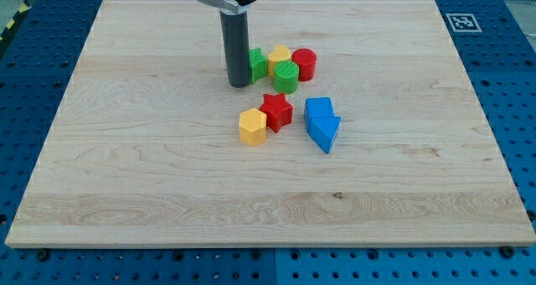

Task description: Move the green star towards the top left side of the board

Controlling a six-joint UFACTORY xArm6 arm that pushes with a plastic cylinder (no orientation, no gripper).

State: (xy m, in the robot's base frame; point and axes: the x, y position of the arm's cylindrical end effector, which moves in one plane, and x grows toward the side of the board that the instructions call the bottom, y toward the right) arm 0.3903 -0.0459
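Pressing against my tip (239,85), on its right, the green star (258,64) looks light, rigid, slippery on the tabletop (151,168); no gripper exists, so push its right-hand flank.

Green star (258,64), upper centre of frame

Small bright-green block, lying flat on the wood, approx. upper-middle of pic, slightly left of centre. Its left part is hidden behind a dark upright, so points only partly visible; shape hard to confirm.
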